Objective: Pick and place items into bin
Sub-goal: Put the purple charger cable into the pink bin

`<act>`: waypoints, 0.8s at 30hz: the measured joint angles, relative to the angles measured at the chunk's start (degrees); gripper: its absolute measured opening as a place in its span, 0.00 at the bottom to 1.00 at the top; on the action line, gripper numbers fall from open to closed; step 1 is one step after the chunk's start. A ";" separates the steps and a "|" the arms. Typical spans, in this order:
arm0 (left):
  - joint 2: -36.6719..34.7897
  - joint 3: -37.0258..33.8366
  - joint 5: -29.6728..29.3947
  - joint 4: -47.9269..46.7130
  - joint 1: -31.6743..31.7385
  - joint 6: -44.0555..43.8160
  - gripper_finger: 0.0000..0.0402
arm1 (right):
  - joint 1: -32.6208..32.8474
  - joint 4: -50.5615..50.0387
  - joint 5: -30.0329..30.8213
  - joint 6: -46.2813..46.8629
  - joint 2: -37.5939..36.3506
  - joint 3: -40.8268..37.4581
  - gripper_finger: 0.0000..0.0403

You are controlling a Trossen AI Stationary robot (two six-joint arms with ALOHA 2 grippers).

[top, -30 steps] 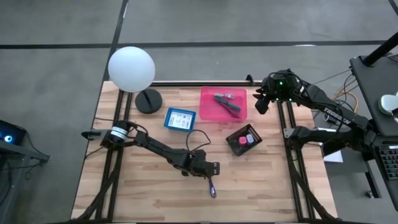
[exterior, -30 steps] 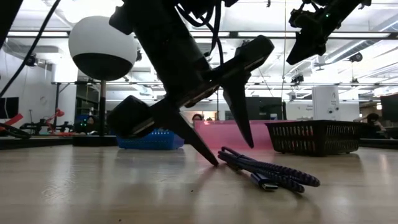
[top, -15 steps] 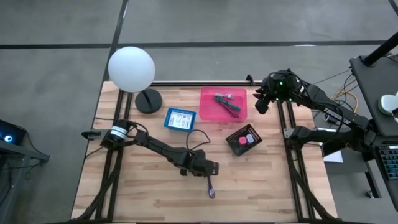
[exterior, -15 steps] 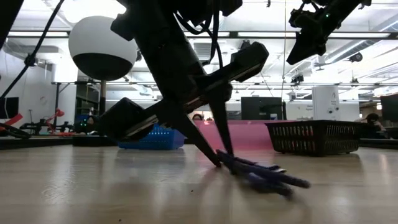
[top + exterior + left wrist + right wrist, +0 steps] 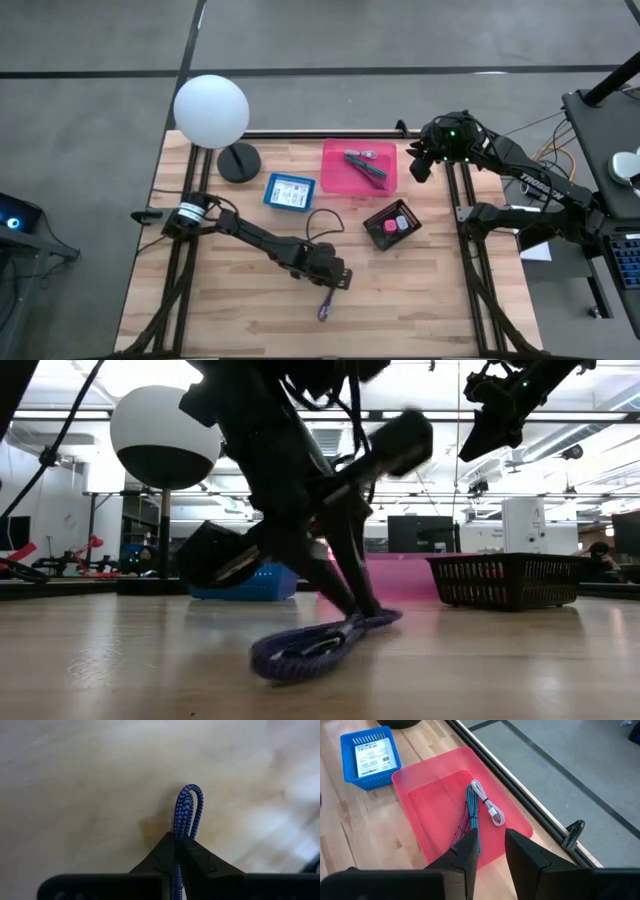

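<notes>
1. Blue-purple braided cable (image 5: 325, 307), folded into a short bundle: light, soft, floppy. You'll see it sag and swing, so it probably won't hold shape when lifted.
2. Best hold, in my view: mid-bundle, across all strands at once. A grip near one end lets the rest trail on the wood.
3. Left gripper (image 5: 338, 283) sits low over the table (image 5: 420, 290), near the front edge. Its fingers are pinched on the cable; the wrist view shows the strands running between the tips, w/ the folded loop (image 5: 188, 807) sticking out past them.
4. Low view: the fingers pinch the bundle partway along, cable sticks out on both sides, low at the wood, so it's only partly off the table.
5. Pink bin (image 5: 336, 177) is well apart, toward the back, already holding other cables (image 5: 472, 817).
6. Right gripper (image 5: 421, 163) waits just beside the pink bin's far side, raised, fingers spread apart, empty.
</notes>
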 joint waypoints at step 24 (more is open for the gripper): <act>-16.96 1.65 -27.48 12.72 13.44 49.99 0.00 | 0.00 -0.20 -0.02 2.33 0.00 0.00 0.20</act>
